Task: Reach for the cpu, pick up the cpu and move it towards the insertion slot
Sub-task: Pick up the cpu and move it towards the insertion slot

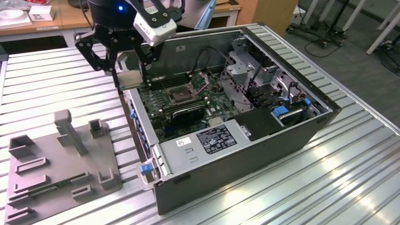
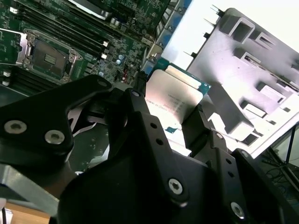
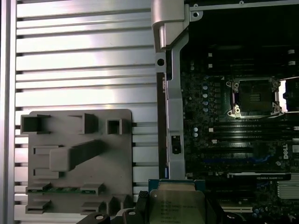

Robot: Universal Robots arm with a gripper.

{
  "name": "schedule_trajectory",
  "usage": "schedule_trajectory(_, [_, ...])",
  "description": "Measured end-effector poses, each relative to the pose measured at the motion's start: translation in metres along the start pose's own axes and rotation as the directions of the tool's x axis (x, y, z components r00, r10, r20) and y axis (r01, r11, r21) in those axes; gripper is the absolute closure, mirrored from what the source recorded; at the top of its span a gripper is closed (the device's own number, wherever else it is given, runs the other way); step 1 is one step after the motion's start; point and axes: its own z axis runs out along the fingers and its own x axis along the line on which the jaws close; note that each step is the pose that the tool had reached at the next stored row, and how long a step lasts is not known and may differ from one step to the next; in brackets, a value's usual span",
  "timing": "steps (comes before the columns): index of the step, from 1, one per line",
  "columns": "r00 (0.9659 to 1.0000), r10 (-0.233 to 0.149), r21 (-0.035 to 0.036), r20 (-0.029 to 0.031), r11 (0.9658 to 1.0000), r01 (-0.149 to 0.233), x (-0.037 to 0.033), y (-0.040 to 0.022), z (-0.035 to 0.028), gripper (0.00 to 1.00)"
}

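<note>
Ribbed aluminium slats make up the table [image 1: 56,89], and on it sit two large things: one open computer case [image 1: 250,140] of grey sheet metal and one gray plastic tray [image 1: 56,173] with blocky raised holders and square recesses. One black gripper [image 2: 175,109] hangs above the case's edge on the exterior view's left, and its jaws are pinched onto the single cpu [image 2: 172,97], one finger on each of two opposite edges. That chip is a small flat square with a dull silvery metal top, fine dark print across it, and a thin blue-green rim [image 3: 176,183] peeking out around the lid; in the exterior view it appears as a pale square [image 1: 130,78] between the dark fingers, held clear above the case wall and not yet over the socket. One insertion slot [image 3: 254,96] lies on the green motherboard [image 1: 187,101] inside the case, a square metal frame with a dark centre, well apart from the chip. Beside it run several long narrow black memory slots [image 3: 252,133]. In the tray, one thin green memory stick [image 3: 63,189] lies flat in a slim recess near one edge.
</note>
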Motion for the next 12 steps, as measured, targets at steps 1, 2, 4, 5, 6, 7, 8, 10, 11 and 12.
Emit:
schedule_trajectory(1, [1.0000, 0.000, 0.0000, 0.0001, 1.0000, 0.000, -0.0008, 0.0000, 0.0000, 0.45])
schedule_trajectory(2, [1.0000, 0.000, 0.0000, 0.0000, 1.0000, 0.000, -0.0016, 0.0000, 0.0000, 0.45])
schedule_trajectory(4, [1.0000, 0.001, 0.0000, 0.0000, 1.0000, -0.001, -0.0033, 0.0001, 0.0001, 0.45])
schedule_trajectory(5, [1.0000, 0.001, 0.0000, 0.0000, 1.0000, -0.001, -0.0042, 0.0002, 0.0001, 0.45])
schedule_trajectory(6, [1.0000, 0.001, 0.0000, 0.0000, 1.0000, -0.001, -0.0052, 0.0002, 0.0001, 0.45])
schedule_trajectory(7, [1.0000, 0.001, 0.0000, 0.0000, 1.0000, -0.001, -0.0062, 0.0002, 0.0001, 0.45])
schedule_trajectory(8, [1.0000, 0.001, -0.0001, 0.0001, 1.0000, -0.001, -0.0071, 0.0002, 0.0001, 0.45])
schedule_trajectory(10, [1.0000, 0.001, 0.0000, 0.0001, 1.0000, -0.001, -0.0089, 0.0003, 0.0001, 0.45])
schedule_trajectory(11, [1.0000, 0.001, 0.0001, 0.0000, 1.0000, -0.001, -0.0097, 0.0003, 0.0001, 0.45])
schedule_trajectory(12, [1.0000, 0.001, 0.0000, 0.0000, 1.0000, -0.001, -0.0106, 0.0004, 0.0001, 0.45])
